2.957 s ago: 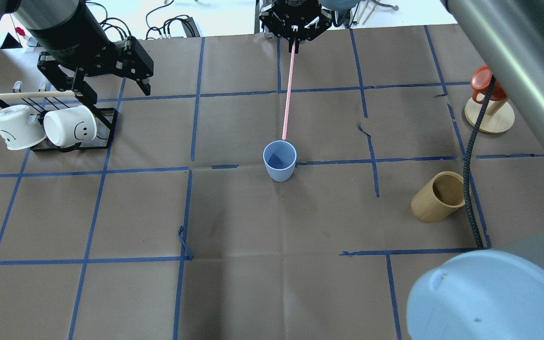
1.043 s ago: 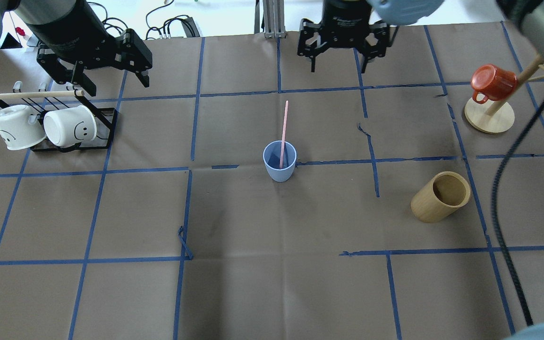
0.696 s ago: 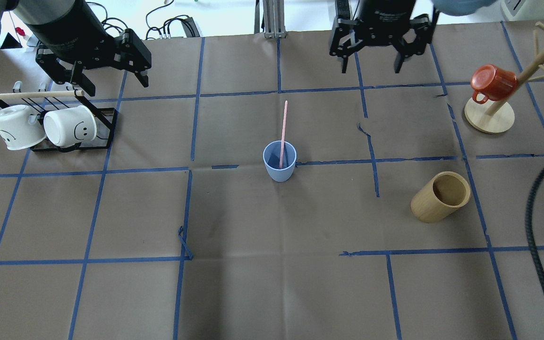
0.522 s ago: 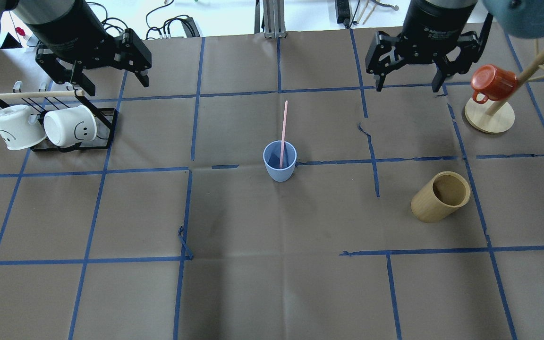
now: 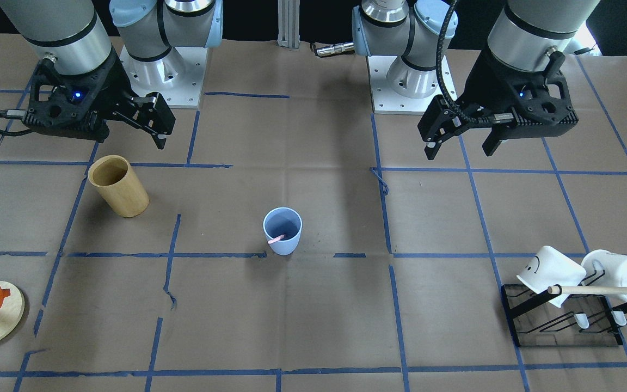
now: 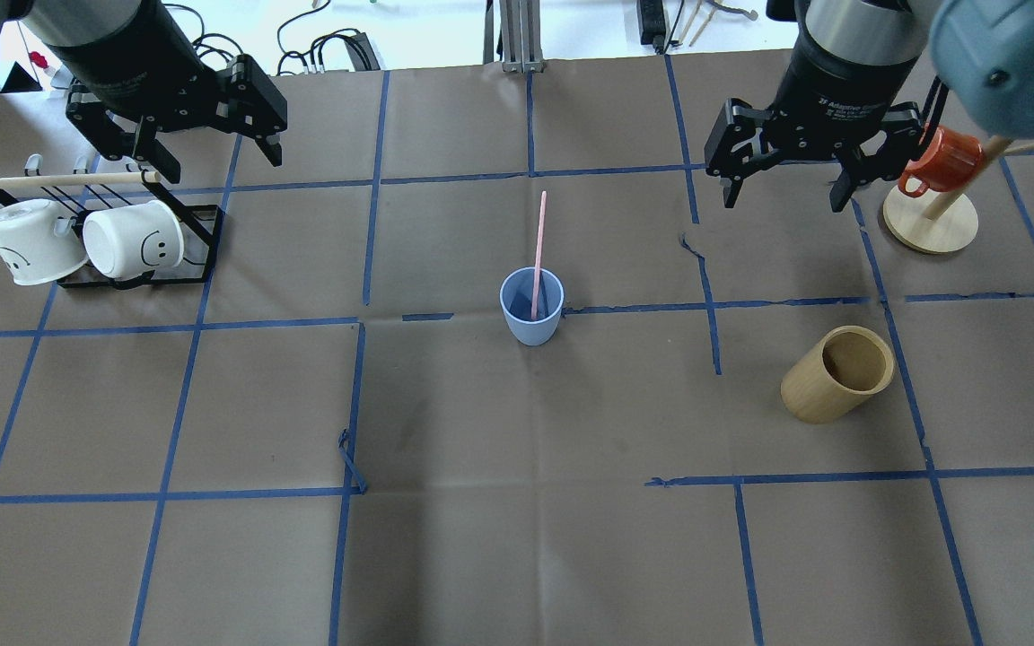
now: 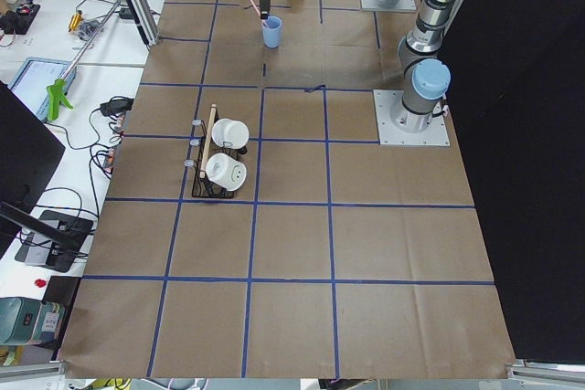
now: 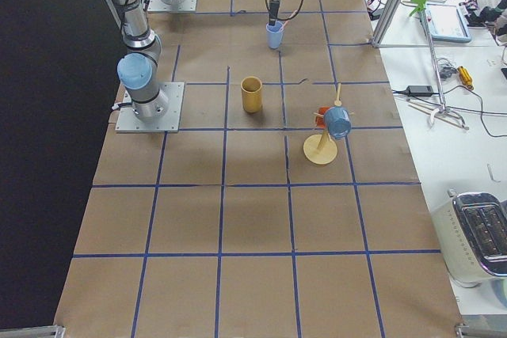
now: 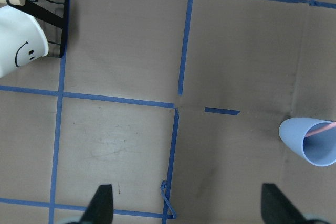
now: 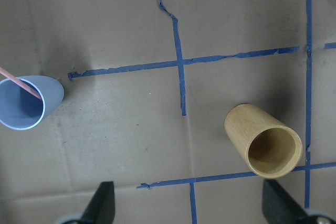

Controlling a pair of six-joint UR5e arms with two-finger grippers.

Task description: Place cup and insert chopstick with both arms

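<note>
The pale blue cup (image 6: 531, 307) stands upright at the table's middle; it also shows in the front view (image 5: 282, 231). One pale pink chopstick (image 6: 538, 242) stands in it, leaning toward the far side, its top well above the rim. My left gripper (image 6: 216, 161) is open and empty, up at the far left over the mug rack. My right gripper (image 6: 784, 202) is open and empty at the far right, beside the mug tree. The left wrist view shows the cup (image 9: 310, 141) at its right edge. The right wrist view shows the cup (image 10: 23, 103) at its left.
A tan bamboo cylinder (image 6: 836, 374) stands right of the cup. Two white mugs hang on a black rack (image 6: 203, 235) under a wooden dowel (image 6: 64, 180) at the far left. A red mug (image 6: 934, 160) hangs on a wooden tree at the far right.
My right gripper has let go of the chopstick, which now stands in the cup. The gripper opened and moved right toward the mug tree. The left arm has barely moved.
</note>
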